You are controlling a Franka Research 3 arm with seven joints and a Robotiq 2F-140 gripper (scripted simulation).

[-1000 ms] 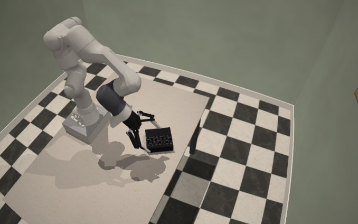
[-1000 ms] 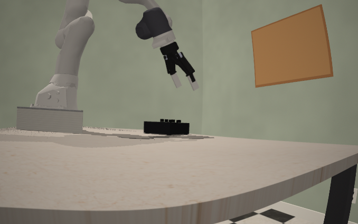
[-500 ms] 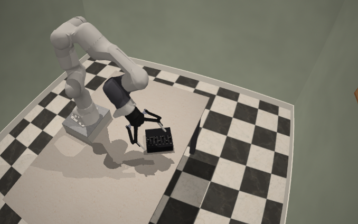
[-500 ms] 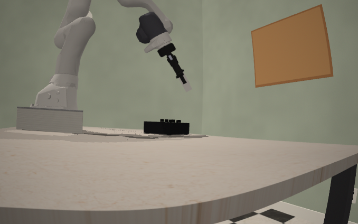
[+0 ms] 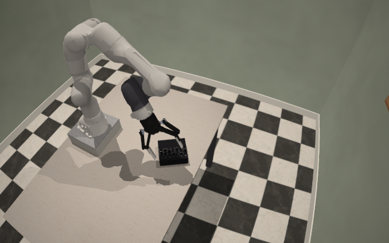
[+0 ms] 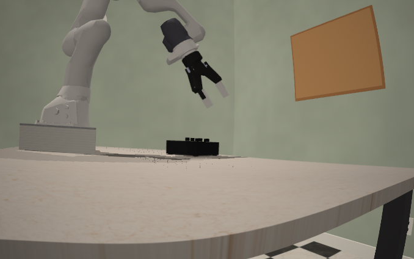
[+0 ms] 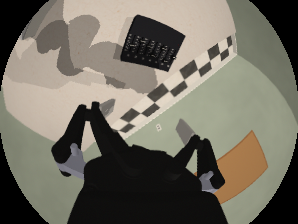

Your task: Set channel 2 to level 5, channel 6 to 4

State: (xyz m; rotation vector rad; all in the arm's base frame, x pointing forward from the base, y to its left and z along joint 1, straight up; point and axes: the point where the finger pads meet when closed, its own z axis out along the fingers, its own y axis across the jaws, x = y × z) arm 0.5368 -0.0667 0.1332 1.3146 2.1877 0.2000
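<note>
The lighting desk (image 5: 173,151) is a small black box standing flat on the table near its right edge. A row of fader caps sticks up from its top; their levels are too small to read. It also shows in the side view (image 6: 192,147) and in the wrist view (image 7: 153,43). My gripper (image 5: 166,148) is open and empty. In the side view the gripper (image 6: 214,98) hangs tilted, well above the desk and apart from it. In the wrist view the fingers (image 7: 136,163) stand wide with nothing between them.
The robot base (image 5: 94,134) stands on the table to the left of the desk. The table's right edge (image 5: 209,148) runs close beside the desk. An orange board (image 6: 337,52) hangs on the wall.
</note>
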